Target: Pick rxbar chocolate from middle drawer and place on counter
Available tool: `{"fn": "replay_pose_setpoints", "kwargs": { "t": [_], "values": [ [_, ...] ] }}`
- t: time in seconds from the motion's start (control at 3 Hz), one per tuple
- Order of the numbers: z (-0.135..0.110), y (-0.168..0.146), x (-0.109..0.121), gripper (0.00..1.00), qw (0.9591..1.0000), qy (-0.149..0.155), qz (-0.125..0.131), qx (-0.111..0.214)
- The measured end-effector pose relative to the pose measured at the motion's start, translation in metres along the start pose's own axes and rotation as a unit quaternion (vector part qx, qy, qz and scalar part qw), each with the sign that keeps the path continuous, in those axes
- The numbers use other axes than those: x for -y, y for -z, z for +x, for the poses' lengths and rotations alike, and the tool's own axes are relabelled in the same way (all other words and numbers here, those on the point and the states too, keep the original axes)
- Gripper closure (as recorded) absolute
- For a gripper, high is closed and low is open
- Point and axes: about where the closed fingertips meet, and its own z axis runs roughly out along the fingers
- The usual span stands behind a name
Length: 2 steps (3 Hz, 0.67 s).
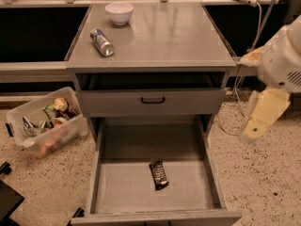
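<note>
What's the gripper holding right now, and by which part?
Nothing: the gripper hangs outside the grey metal drawer; the shiny black-wrapped bar lies on its floor.

Speckled beige floor (265, 178) fills the lower corners, a clear plastic bin (44, 121) of clutter sits at the left, and a white cable (259, 13) trails down the upper right.

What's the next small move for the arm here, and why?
Probably swing the gripper left and down over the open drawer: it hangs to the right of the cabinet, above the speckled floor, while the rxbar chocolate lies untouched on the open drawer's bottom.
</note>
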Motion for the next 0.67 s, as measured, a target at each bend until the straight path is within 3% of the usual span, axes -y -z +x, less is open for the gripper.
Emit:
{"fn": "replay_pose_setpoints", "kwargs": {
  "t": [0.33, 0.67],
  "values": [
    [-0.001, -0.058, -0.016, 0.00, 0.9994, -0.003, -0.015, 0.030],
    [-0.001, -0.118, -0.032, 0.00, 0.9992, -0.012, -0.020, 0.033]
  ]
}}
